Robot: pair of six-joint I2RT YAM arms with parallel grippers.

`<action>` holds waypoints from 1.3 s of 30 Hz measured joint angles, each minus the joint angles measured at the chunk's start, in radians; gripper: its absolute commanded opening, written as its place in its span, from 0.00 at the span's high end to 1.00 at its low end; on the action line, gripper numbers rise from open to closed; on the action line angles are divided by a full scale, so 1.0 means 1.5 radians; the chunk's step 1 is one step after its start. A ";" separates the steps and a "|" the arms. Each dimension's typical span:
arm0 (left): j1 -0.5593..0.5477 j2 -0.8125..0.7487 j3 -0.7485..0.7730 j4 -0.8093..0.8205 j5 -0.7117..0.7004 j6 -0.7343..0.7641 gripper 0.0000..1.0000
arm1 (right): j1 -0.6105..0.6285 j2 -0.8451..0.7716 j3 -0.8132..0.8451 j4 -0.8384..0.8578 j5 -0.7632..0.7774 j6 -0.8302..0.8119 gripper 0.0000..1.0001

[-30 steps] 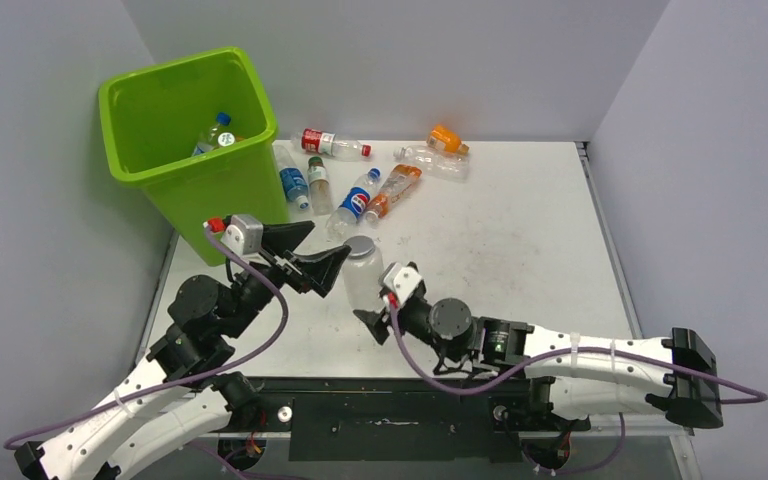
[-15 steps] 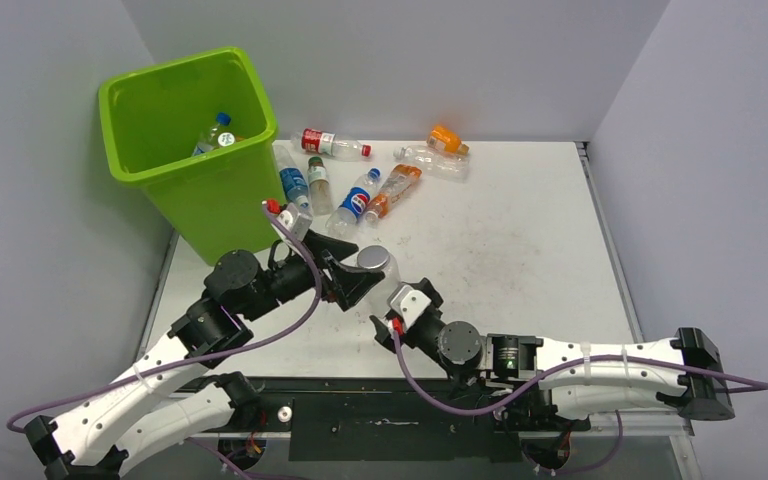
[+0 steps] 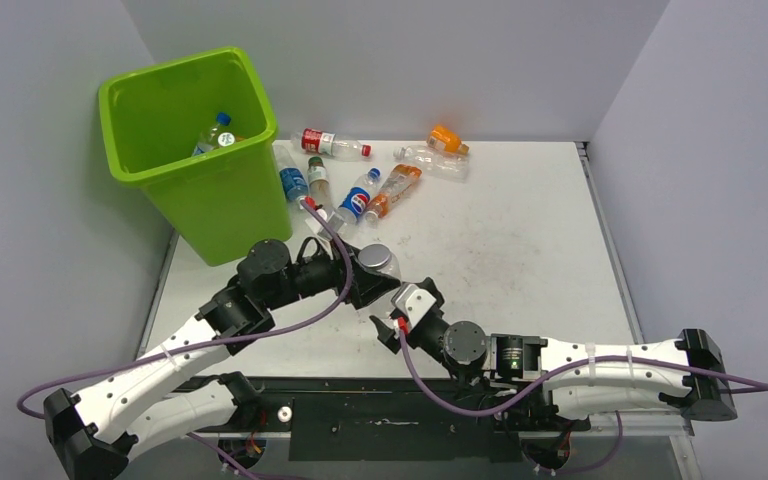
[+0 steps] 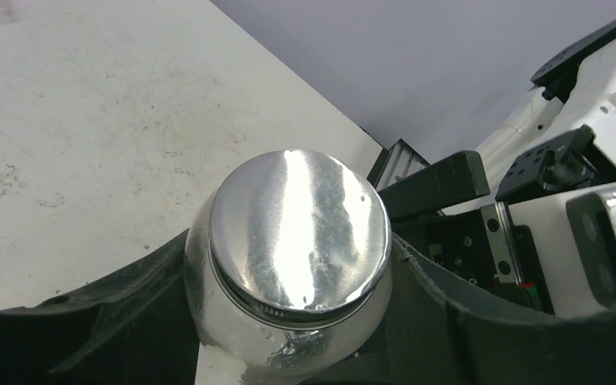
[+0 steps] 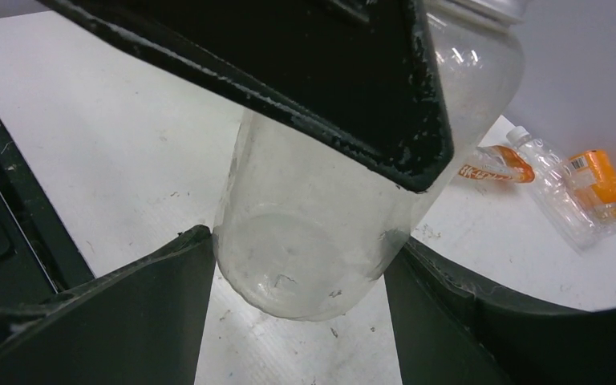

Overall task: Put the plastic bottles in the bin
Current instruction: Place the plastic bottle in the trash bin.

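Clear jar (image 5: pixel 313 257) body is mostly hidden in top view; silver lid (image 3: pixel 373 257) and a bit of body are seen. L gripper (image 4: pixel 293 277) is clamped under lid; R gripper (image 5: pixel 297 273), at 5 o'clock, on base.

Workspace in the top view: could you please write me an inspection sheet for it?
Surface: white table, scuffed and stained.
Job's things: green bin at far left, with bottles inside; several loose bottles lying beside it; clear jar held by both arms.
Clutter: nothing seen.
Grippers: left gripper closed on the jar just under its lid; right gripper closed on its base.
Cables: purple cable looping along each arm.
Surroundings: grey walls on three sides.
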 measured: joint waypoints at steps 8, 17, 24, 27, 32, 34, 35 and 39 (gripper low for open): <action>-0.003 -0.007 0.000 0.006 -0.018 0.010 0.81 | 0.010 -0.005 0.000 -0.003 0.017 0.021 0.10; -0.003 -0.051 0.184 -0.143 -0.228 0.183 1.00 | 0.016 -0.089 0.038 -0.044 -0.021 0.111 0.10; 0.008 -0.036 0.390 -0.111 -0.509 0.420 1.00 | 0.016 -0.157 0.045 -0.037 0.053 0.165 0.10; 0.064 0.041 0.504 -0.094 -0.610 0.490 1.00 | 0.015 -0.165 0.044 -0.044 0.104 0.180 0.10; 0.247 0.145 0.558 -0.087 -0.646 0.474 1.00 | 0.015 -0.201 0.022 -0.052 0.175 0.211 0.10; 0.343 0.200 0.577 -0.093 -0.640 0.433 1.00 | 0.014 -0.220 0.007 -0.053 0.194 0.224 0.10; 0.379 0.226 0.585 -0.094 -0.638 0.412 1.00 | 0.014 -0.226 0.000 -0.053 0.199 0.229 0.10; 0.471 0.326 0.595 -0.100 -0.623 0.333 1.00 | 0.011 -0.238 -0.006 -0.060 0.209 0.253 0.10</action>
